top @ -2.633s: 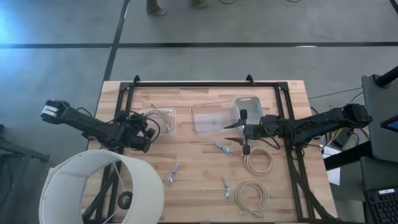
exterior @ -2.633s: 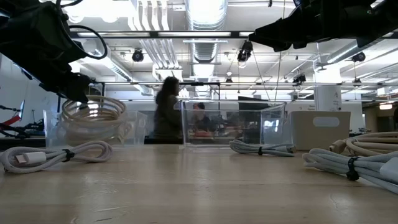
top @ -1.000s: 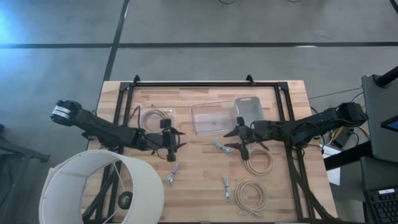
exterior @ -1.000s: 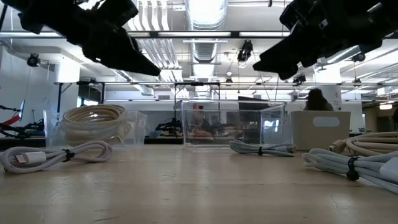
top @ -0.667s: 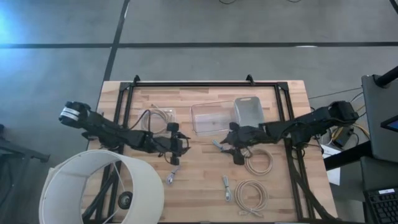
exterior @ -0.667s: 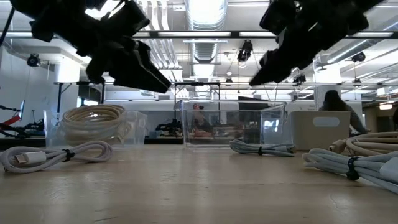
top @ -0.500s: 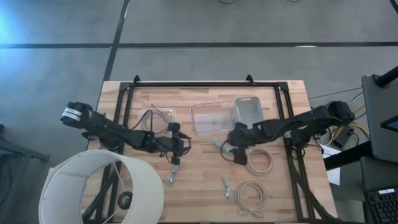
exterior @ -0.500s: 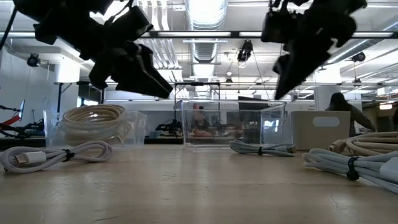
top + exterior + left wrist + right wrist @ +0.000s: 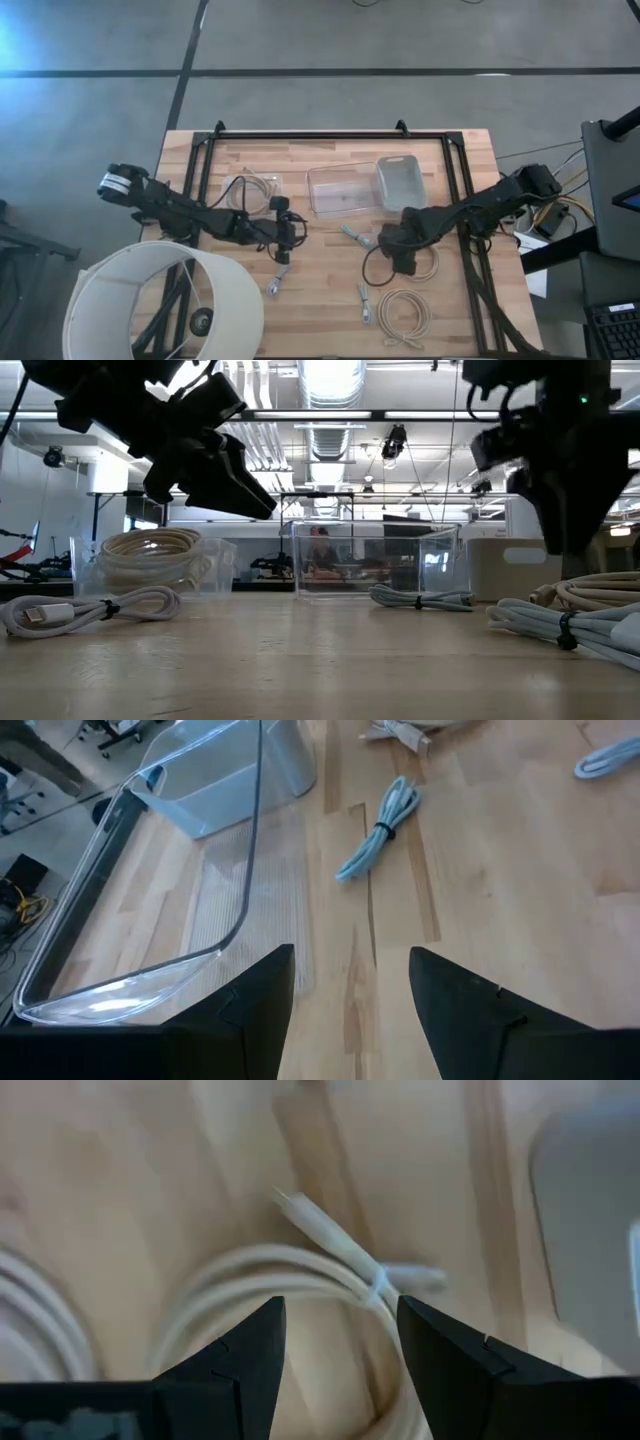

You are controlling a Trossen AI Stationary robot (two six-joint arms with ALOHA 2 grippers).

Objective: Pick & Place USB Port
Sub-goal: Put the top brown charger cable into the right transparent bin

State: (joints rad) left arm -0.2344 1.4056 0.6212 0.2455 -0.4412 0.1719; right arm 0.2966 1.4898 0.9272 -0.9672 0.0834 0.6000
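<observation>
Three small bundled grey USB cables lie flat on the wood table: one [image 9: 355,237] at the middle, also in the left wrist view [image 9: 380,815], one [image 9: 277,278] nearer left, one [image 9: 365,301] near the front. My left gripper [image 9: 294,232] is open and empty above the table, left of the middle cable, pointing toward it [image 9: 350,1010]. My right gripper [image 9: 398,262] is open and empty, pointing down over a coiled beige cable [image 9: 300,1285] that lies flat on the table [image 9: 416,262].
A large clear bin [image 9: 340,188] and a pale bin [image 9: 400,177] stand at the back middle. A small clear bin [image 9: 255,190] holds a coiled cable. A second beige coil [image 9: 400,310] lies near the front. A white lampshade [image 9: 165,300] stands at the front left.
My right gripper has gone toward the table's near edge and a little right, tipping from level to pointing down over the beige coil. My left gripper has gone a little toward the table's right, then kept still. The coiled cable in the small clear bin has settled lower; no other cable has moved.
</observation>
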